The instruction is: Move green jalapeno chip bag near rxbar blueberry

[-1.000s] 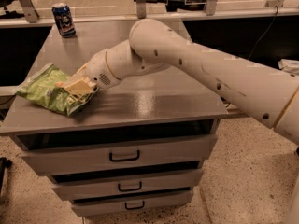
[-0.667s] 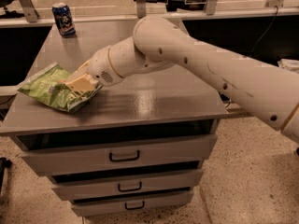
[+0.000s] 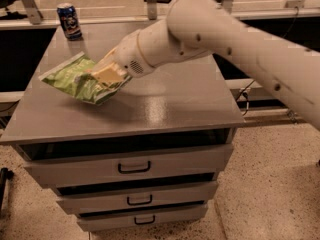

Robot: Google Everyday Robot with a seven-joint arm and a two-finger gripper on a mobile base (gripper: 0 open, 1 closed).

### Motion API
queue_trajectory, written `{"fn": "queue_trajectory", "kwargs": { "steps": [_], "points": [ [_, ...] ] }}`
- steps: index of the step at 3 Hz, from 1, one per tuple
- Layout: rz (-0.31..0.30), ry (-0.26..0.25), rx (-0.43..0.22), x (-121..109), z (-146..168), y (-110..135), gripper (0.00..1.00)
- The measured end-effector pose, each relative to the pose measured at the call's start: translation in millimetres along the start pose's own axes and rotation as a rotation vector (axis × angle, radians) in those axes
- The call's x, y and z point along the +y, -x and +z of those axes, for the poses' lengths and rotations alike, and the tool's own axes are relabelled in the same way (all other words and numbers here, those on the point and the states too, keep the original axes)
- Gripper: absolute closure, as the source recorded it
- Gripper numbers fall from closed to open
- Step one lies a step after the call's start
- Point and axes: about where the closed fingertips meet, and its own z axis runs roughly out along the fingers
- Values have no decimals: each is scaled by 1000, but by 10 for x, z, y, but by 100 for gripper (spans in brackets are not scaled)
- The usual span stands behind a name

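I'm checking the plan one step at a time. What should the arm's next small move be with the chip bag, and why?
Probably keep hold and carry it slightly right along the cabinet top. The gripper is shut on the right end of the green jalapeno chip bag. No rxbar blueberry shows, so it may lie behind the arm.

We count one green jalapeno chip bag [image 3: 75,76]. There is one blue can [image 3: 69,20] behind the bag and one counter [image 3: 165,104] under it. Below the bag, the counter's front has three drawers [image 3: 75,170] and three dark handles [image 3: 134,168], one on each drawer. We count one arm [image 3: 210,29] and one gripper [image 3: 105,77], which is at the bag's right end with its fingers [image 3: 111,71] clamped on the bag.
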Motion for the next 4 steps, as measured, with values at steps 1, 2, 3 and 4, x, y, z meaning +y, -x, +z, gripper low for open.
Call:
{"fn": "queue_trajectory", "kwargs": {
  "steps": [1, 2, 3, 4],
  "points": [
    [-24, -58, 56, -172, -411, -127, 100],
    [-25, -63, 63, -193, -457, -148, 100],
    [-19, -91, 103, -275, -597, -288, 100],
    [-1, -146, 153, -461, -906, -501, 100]
  ]
}}
